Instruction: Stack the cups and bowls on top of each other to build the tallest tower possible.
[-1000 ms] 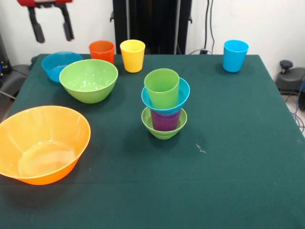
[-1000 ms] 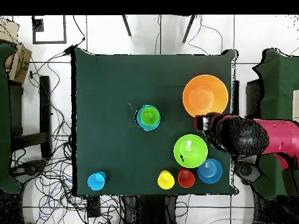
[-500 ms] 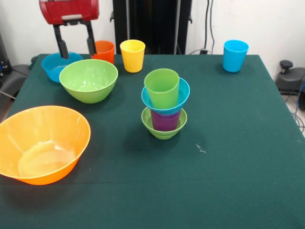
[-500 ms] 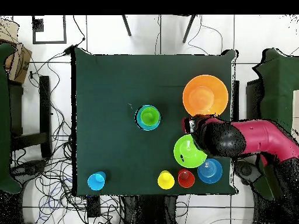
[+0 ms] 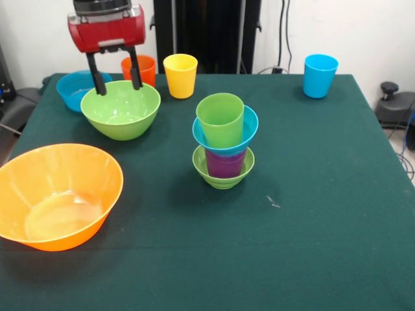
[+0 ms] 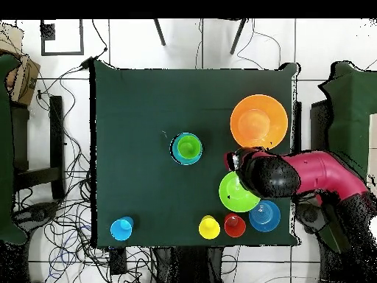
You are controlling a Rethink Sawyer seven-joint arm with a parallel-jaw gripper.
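Hand (image 5: 117,85) spread above green bowl (image 5: 120,109)

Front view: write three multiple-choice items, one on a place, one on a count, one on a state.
1. The end effector hangs over:
A. medium green bowl
B. orange bowl
C. tower

2. Cups standing apart from the tower:
A. one
B. three
C. five

3. The end effector is:
A. shut on a cup
B. shut, empty
C. open, empty

Answers:
1. A, its fingers are well above that bowl.
2. B, orange cup, yellow cup, blue cup.
3. C, a gap shows between the fingers, nothing in it.
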